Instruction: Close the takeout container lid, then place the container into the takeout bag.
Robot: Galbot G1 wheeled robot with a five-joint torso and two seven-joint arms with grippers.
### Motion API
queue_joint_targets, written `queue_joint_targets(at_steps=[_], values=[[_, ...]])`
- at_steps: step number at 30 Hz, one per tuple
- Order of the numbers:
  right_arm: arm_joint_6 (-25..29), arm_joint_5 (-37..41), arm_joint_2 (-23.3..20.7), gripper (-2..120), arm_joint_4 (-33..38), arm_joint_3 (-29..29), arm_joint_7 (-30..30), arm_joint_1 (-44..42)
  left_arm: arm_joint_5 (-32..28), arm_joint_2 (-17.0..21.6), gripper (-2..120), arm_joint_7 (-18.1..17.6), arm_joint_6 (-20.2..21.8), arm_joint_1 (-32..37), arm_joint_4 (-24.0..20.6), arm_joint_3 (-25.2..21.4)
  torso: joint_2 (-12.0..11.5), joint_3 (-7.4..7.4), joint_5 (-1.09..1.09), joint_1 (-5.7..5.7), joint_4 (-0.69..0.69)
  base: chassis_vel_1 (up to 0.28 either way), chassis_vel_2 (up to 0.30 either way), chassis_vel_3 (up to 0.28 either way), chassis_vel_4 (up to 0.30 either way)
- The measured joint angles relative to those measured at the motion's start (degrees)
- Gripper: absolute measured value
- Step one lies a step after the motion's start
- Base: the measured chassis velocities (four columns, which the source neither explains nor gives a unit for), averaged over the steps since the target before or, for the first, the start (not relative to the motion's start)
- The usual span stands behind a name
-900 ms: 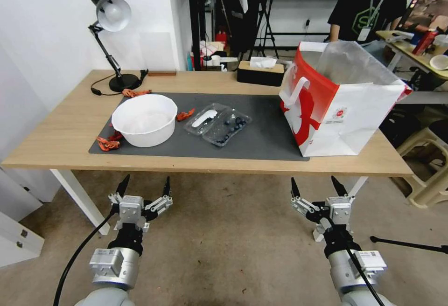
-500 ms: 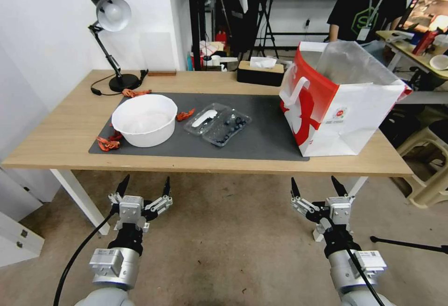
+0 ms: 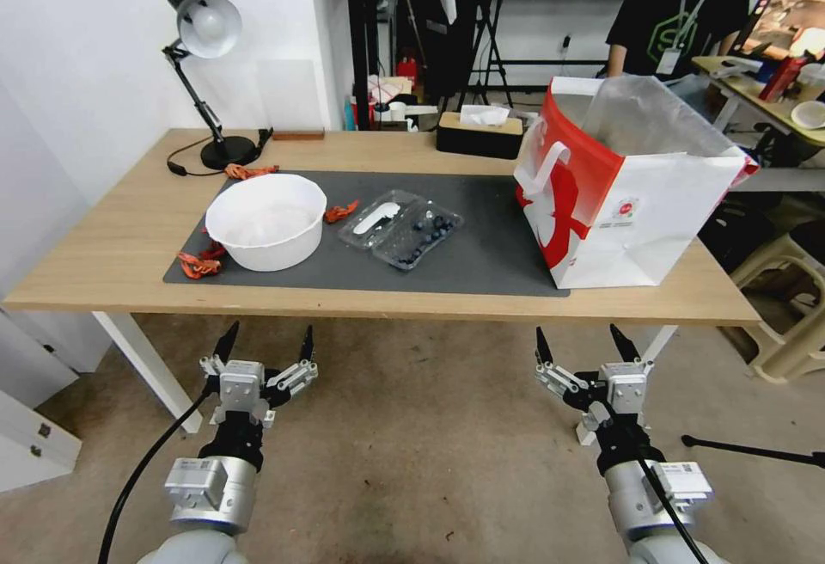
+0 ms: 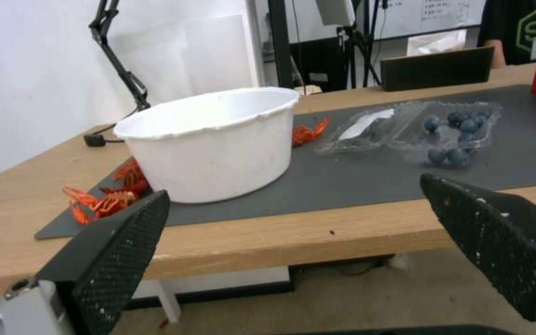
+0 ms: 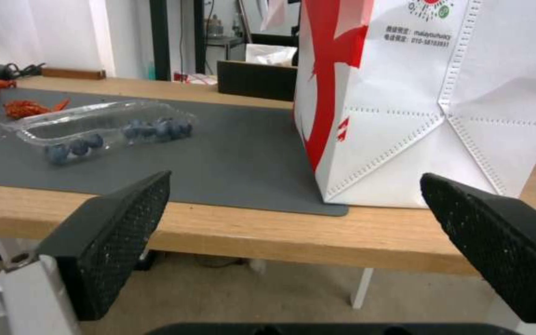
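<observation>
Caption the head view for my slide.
Open blueberry container lies between bowl and bag; both grippers wait in front.

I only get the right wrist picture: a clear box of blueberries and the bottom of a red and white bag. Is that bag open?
Observer: Yes, the takeout bag stands open on top, a clear liner sticking up.
Operator: Is the box shut?
Observer: No, the takeout container lies open, its labelled lid flat beside the berry half.
Operator: Where's the other pincer?
Observer: The left pincer hangs open in front of the table, before the white bowl.
</observation>
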Motion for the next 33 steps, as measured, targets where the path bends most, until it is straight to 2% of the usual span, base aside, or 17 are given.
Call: queue_joint_targets(at_steps=[2, 3, 4, 5, 6, 13, 19, 24, 27, 29, 33], values=[[-0.5, 0.2, -0.1, 100, 0.1, 0.1, 0.0, 0.2, -2.3, -0.8, 100, -0.6, 2.3, -0.2, -1.4, 0.9, 0.0, 0.0, -0.01, 0.0, 0.0, 0.0, 0.0, 0.0, 0.0], [-1.7, 0.8, -0.4, 100, 0.5, 0.3, 0.1, 0.8, -5.1, -1.9, 100, -1.4, 5.2, -0.5, -3.2, 2.0, 0.0, 0.0, 0.01, 0.0, -0.01, 0.0, 0.0, 0.0, 0.0], [-1.7, 0.8, -0.4, 100, 0.5, 0.3, 0.1, 0.8, -5.1, -1.9, 100, -1.4, 5.2, -0.5, -3.2, 2.0, 0.0, 0.0, 0.01, 0.0, -0.01, 0.0, 0.0, 0.0, 0.0], [-3.3, 1.6, -0.9, 100, 1.1, 0.8, 0.3, 1.6, -7.6, -2.8, 100, -2.0, 7.7, -0.8, -4.8, 3.1, 0.0, 0.0, 0.01, 0.0, 0.0, 0.0, 0.0, 0.0, 0.0], [-5.5, 2.7, -1.5, 100, 1.9, 1.4, 0.6, 2.7, -9.2, -3.5, 100, -2.3, 8.1, -0.8, -5.6, 3.8, 0.0, 0.0, 0.02, 0.0, -0.01, 0.0, 0.0, 0.0, 0.0], [-16.3, 8.6, -4.8, 100, 5.9, 4.2, 2.1, 8.0, -10.1, -3.4, 100, -2.4, 4.6, -0.3, -5.4, 3.6, 0.0, 0.0, 0.02, 0.0, 0.0, 0.0, 0.0, 0.0, 0.0], [-17.1, 12.7, -7.9, 100, 7.3, 3.3, 3.9, 9.1, -10.1, -2.4, 100, -2.2, 1.8, -0.7, -3.9, 3.3, 0.0, 0.0, 0.0, 0.0, 0.0, 0.0, 0.0, 0.0, 0.0], [-17.5, 14.1, -9.0, 100, 7.3, 2.1, 6.3, 10.1, -10.5, -1.4, 100, -2.0, 1.8, -1.7, -2.5, 3.2, 0.0, 0.0, 0.0, 0.01, -0.02, 0.0, 0.0, 0.0, 0.0], [-19.0, 15.9, -10.0, 100, 7.4, 1.5, 8.3, 11.6, -11.0, -0.7, 100, -1.8, 1.7, -2.2, -1.6, 3.2, 0.0, 0.01, 0.01, 0.0, 0.02, 0.0, 0.0, 0.0, 0.0], [-20.3, 17.7, -10.9, 100, 7.6, 1.1, 9.8, 13.0, -11.3, -0.2, 100, -1.5, 1.8, -3.1, -0.8, 3.3, 0.0, 0.0, -0.01, 0.0, -0.04, 0.0, 0.0, 0.0, 0.0], [-21.2, 19.8, -12.5, 100, 7.1, 0.2, 11.0, 15.2, -11.4, -0.2, 100, -1.5, 1.7, -3.2, -0.4, 3.3, 0.0, 0.0, 0.0, 0.0, 0.01, 0.0, 0.0, 0.0, 0.0]])
